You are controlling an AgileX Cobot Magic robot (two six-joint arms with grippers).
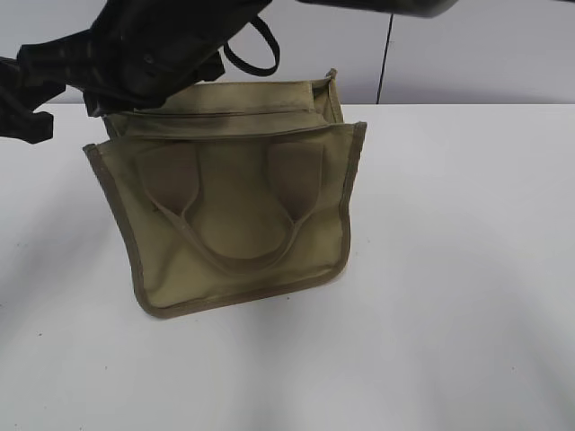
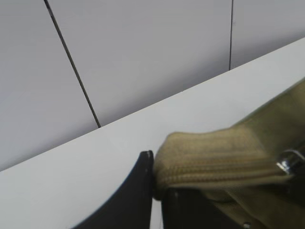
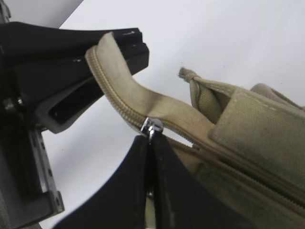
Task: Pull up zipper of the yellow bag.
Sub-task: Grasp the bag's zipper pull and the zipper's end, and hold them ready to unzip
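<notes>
The left fingers are pinching the zip tape's end — the right fingers (closed) are gripping the zipper, the yellow bag lying beyond.

A plain white tabletop meets a pale grey panelled wall split by thin dark vertical seams.

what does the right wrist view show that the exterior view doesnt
Only the right wrist view shows the zipper pull, pinched in the shut right end effector, and the left end effector clamping the zip tape's free end. Only the exterior view shows the whole yellow bag with its looped handles, lying on the white table. Both show the bag's khaki canvas and the table.
</notes>
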